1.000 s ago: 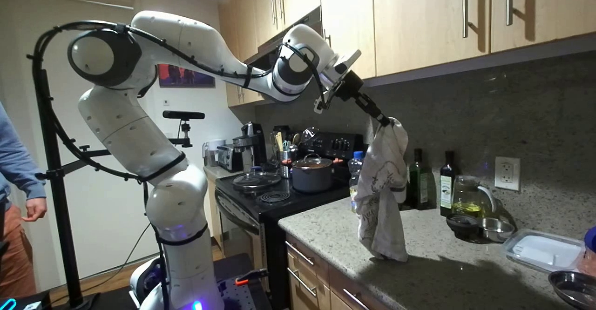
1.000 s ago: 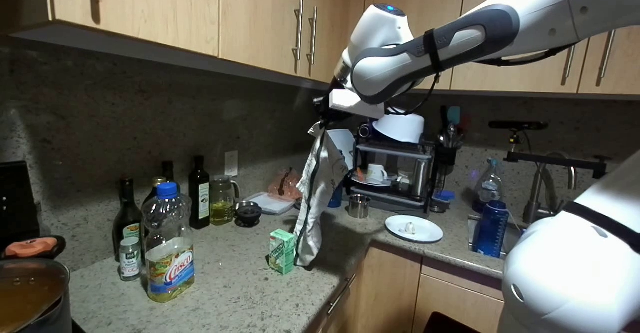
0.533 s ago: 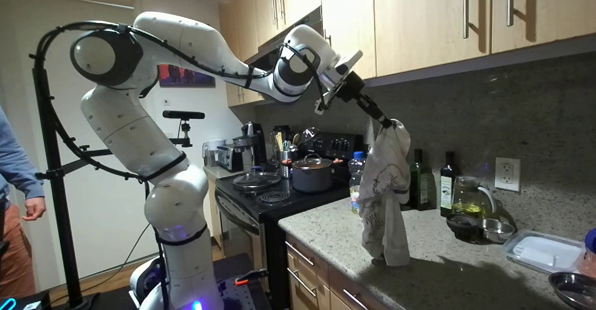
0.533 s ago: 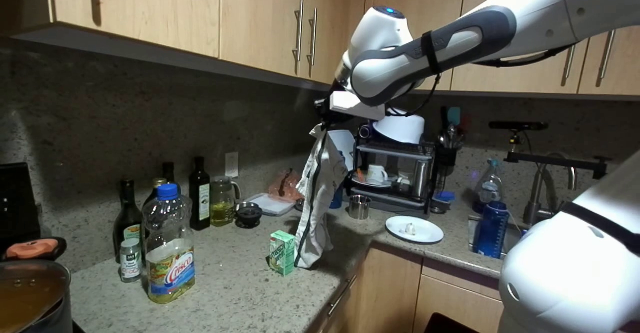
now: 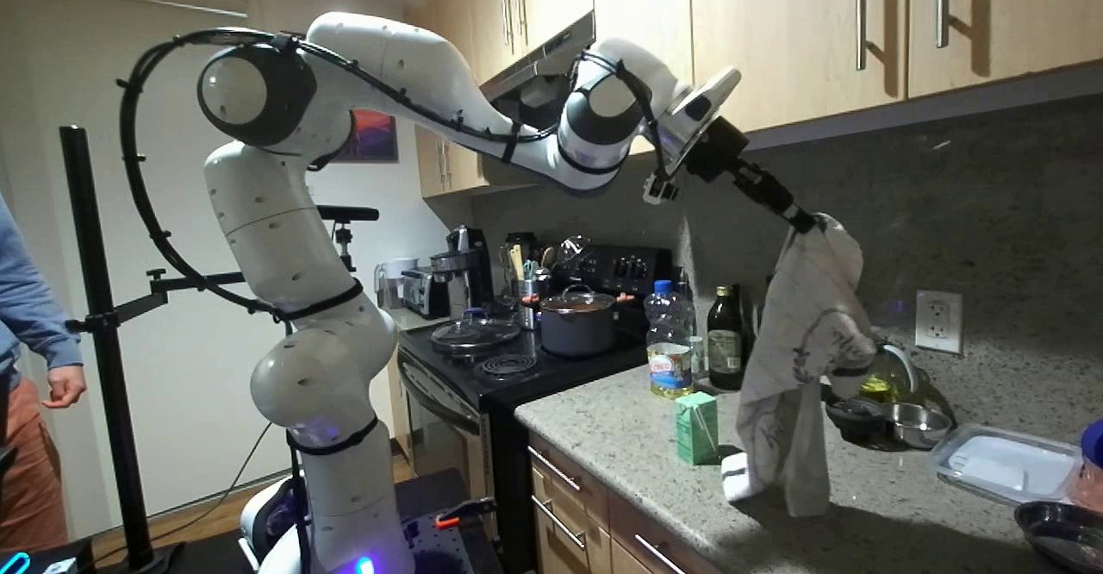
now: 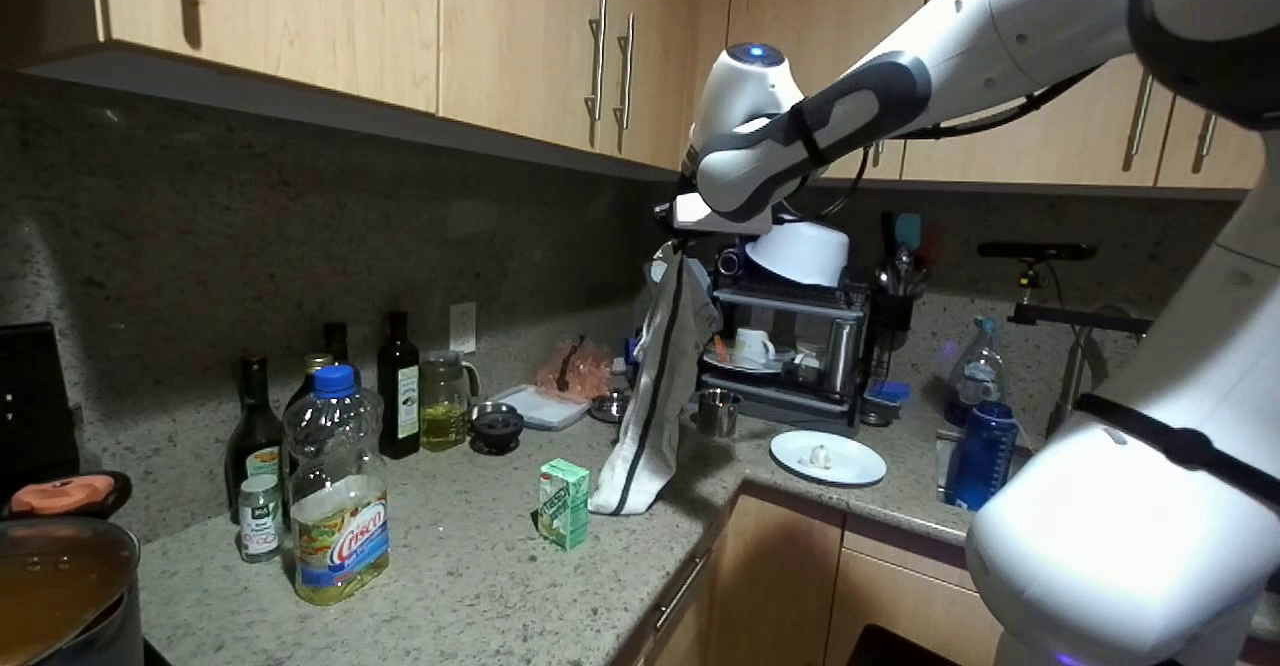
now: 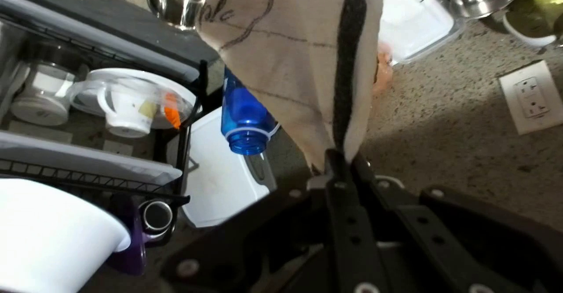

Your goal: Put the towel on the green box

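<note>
The white towel (image 5: 801, 341) with a dark stripe hangs bunched from my gripper (image 5: 803, 221), which is shut on its top end. In the wrist view the fingertips (image 7: 345, 159) pinch the towel (image 7: 303, 60), and it also shows in an exterior view (image 6: 655, 396). The green box (image 5: 696, 429) stands upright on the counter. In an exterior view the green box (image 6: 564, 504) is just left of the towel's lower end, with a slight gap. The towel's bottom hangs at about counter height; I cannot tell whether it touches. The box is out of the wrist view.
A Crisco oil bottle (image 6: 340, 506) and dark bottles (image 6: 398, 386) stand along the counter. A glass jug (image 6: 443, 401), metal bowl (image 5: 918, 426) and plastic container (image 5: 1004, 464) lie beyond the towel. A dish rack (image 6: 785, 346) and plate (image 6: 828, 457) are in the corner. Cabinets (image 5: 801, 31) hang above.
The arm has carried the towel away from the stove along the counter. In an exterior view it moved right, uncovering the green box and a bottle. The grip on the towel is unchanged.
</note>
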Robot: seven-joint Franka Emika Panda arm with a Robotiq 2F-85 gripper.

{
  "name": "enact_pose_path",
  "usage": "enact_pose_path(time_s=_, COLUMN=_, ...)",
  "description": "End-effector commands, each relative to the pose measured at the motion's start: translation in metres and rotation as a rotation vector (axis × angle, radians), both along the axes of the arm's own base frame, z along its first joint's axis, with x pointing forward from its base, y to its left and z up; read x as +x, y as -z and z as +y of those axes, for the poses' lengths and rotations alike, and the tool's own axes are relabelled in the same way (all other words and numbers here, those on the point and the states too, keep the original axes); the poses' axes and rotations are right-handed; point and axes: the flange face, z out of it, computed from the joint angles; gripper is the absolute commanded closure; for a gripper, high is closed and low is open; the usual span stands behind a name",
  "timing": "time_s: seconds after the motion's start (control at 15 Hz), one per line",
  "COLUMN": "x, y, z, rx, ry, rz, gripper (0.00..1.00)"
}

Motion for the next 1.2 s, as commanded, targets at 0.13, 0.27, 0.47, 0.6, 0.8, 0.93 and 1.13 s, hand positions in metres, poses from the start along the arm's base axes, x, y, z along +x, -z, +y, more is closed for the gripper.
enact_pose_path(time_s=0.13, x=0.031, y=-0.031, z=-0.011, rx=-0.157, ry=-0.014, rz=0.012, gripper=0.95)
enact_pose_path(time_s=0.27, x=0.033, y=-0.041, z=0.001, rx=-0.197, ry=-0.057, rz=0.013, gripper=0.95)
enact_pose_path(time_s=0.47, x=0.035, y=-0.045, z=0.026, rx=-0.231, ry=-0.125, rz=0.028, gripper=0.95)
enact_pose_path(time_s=0.6, x=0.034, y=-0.039, z=0.044, rx=-0.239, ry=-0.172, rz=0.055, gripper=0.95)
enact_pose_path(time_s=0.8, x=0.031, y=-0.035, z=0.064, rx=-0.253, ry=-0.228, rz=0.094, gripper=0.95)
enact_pose_path(time_s=0.93, x=0.027, y=-0.034, z=0.072, rx=-0.264, ry=-0.255, rz=0.117, gripper=0.95)
enact_pose_path(time_s=1.13, x=0.014, y=-0.034, z=0.075, rx=-0.286, ry=-0.282, rz=0.136, gripper=0.95)
